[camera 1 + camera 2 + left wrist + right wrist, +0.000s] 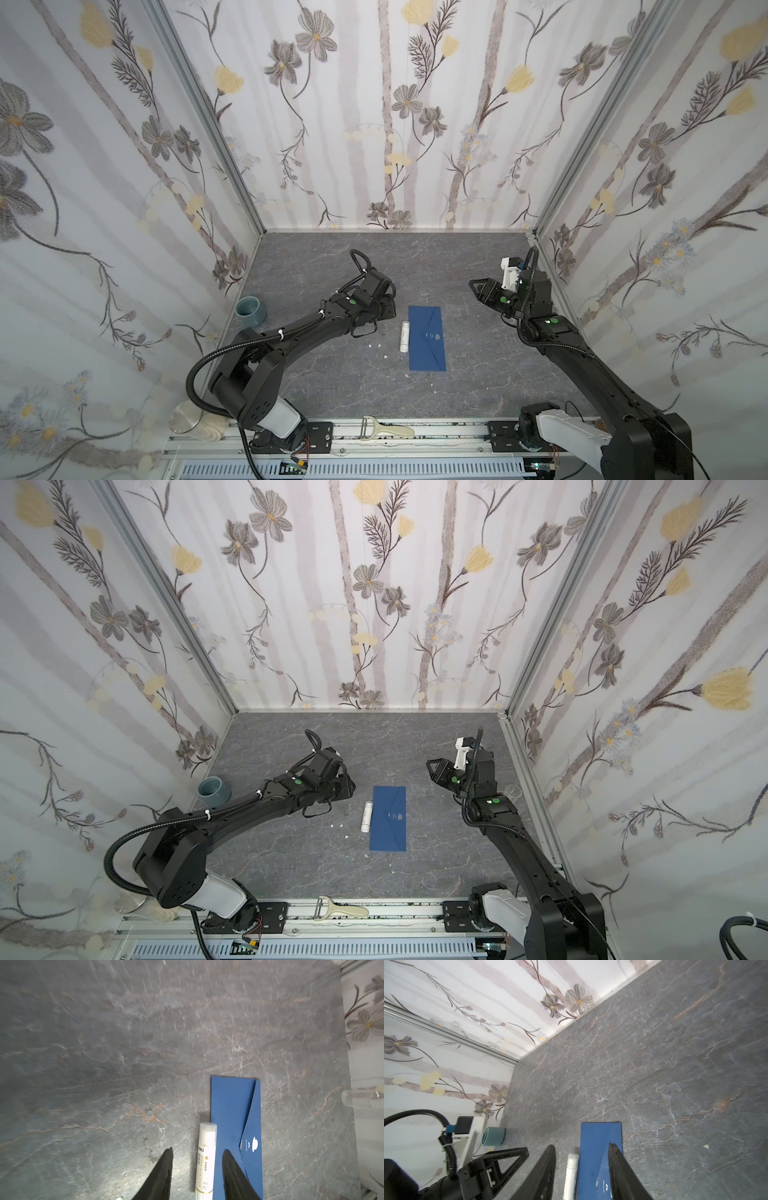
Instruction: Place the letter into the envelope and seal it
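Observation:
The dark blue envelope (427, 338) (389, 817) lies flat mid-table, its pointed flap folded down, with the pale mark (255, 1144) showing on it. The letter is out of view. A white glue stick (404, 336) (204, 1159) lies along the envelope's left edge. My left gripper (390, 299) (198, 1149) hovers left of the envelope's far end, open and empty. My right gripper (473, 284) (581, 1145) hangs to the right of the envelope (600, 1140), also open and empty. In each wrist view the glue stick and the envelope's edge show between the fingers, lower down on the table.
A teal cup (251, 311) (494, 1135) stands by the left wall. A clear glass (513, 791) (361, 1098) sits by the right wall. Small white scraps (376, 345) lie left of the glue stick. A peeler (384, 430) rests on the front rail, a jar (187, 419) at the front left.

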Controlling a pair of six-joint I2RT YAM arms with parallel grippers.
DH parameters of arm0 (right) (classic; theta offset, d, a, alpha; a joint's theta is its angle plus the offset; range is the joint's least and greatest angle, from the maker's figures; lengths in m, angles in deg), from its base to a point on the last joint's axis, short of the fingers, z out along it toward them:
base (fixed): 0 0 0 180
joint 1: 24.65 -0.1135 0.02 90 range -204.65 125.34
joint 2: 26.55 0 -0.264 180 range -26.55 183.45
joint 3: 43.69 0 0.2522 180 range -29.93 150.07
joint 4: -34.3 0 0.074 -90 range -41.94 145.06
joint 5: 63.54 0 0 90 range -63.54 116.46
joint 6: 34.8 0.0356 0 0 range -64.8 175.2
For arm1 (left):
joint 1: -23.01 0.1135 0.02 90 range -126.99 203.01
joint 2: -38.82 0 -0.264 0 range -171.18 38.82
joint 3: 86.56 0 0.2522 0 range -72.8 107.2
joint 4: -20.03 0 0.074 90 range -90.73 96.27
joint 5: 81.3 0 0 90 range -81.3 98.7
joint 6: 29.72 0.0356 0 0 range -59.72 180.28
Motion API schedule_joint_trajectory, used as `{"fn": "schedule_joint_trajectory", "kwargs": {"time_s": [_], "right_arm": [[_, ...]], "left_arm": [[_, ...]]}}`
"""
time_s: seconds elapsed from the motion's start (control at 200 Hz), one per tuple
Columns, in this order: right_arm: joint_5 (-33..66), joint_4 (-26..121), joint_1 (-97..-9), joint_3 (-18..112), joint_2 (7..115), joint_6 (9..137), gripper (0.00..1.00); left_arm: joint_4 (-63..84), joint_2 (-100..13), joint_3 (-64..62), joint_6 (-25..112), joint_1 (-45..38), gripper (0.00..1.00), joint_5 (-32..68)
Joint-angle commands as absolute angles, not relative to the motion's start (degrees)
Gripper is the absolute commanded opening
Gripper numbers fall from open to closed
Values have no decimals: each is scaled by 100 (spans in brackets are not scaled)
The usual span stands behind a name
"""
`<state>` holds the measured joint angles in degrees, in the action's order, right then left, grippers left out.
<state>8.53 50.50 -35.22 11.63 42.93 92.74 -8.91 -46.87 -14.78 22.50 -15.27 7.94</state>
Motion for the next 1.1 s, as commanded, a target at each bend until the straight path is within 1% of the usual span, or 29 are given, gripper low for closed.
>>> {"fn": "schedule_joint_trajectory", "kwargs": {"time_s": [0.0, 0.135, 0.195, 0.235, 0.275, 0.295, 0.33, 0.345, 0.405, 0.585, 0.68, 0.804, 0.904, 1.094], "right_arm": [[1459, 5107, -3451, 1234, 4038, 8689, 43], [1982, 4998, -3343, 1268, 3678, 8233, 45], [2159, 4896, -3289, 1265, 3543, 8058, 45], [2274, 4815, -3263, 1252, 3461, 7947, 46], [2386, 4727, -3233, 1235, 3392, 7838, 47], [2426, 4677, -3218, 1217, 3354, 7778, 48], [2492, 4579, -3196, 1172, 3304, 7680, 51], [2518, 4532, -3184, 1154, 3287, 7641, 53], [2672, 4368, -3153, 1068, 3225, 7477, 65], [3039, 3857, -2993, 803, 3241, 7148, 86], [3216, 3584, -2876, 683, 3344, 7076, 92], [3572, 3021, -2758, 358, 3439, 7028, 96], [3745, 2441, -2712, -8, 3511, 6856, 99], [3969, 1164, -2685, -832, 3666, 6588, 100]], "left_arm": [[-541, -4267, -1503, 2671, -1373, 42, -78], [245, -3486, -1875, 2995, -1004, 53, -246], [589, -3084, -2107, 3071, -792, 60, -333], [795, -2870, -2256, 3138, -626, 68, -310], [931, -2693, -2364, 3195, -450, 77, -254], [991, -2626, -2408, 3225, -367, 83, -218], [1067, -2527, -2473, 3314, -245, 97, -165], [1084, -2489, -2487, 3356, -193, 100, -166], [1125, -2367, -2551, 3542, -77, 100, -269], [1625, -2068, -2878, 4224, 212, 100, -613], [2263, -1943, -3283, 4386, 510, 100, -544], [3312, -1903, -3906, 4673, 768, 100, -522], [3568, -2101, -4050, 4992, 949, 100, -468], [4054, -2484, -4356, 5209, 1287, 100, -126]]}}
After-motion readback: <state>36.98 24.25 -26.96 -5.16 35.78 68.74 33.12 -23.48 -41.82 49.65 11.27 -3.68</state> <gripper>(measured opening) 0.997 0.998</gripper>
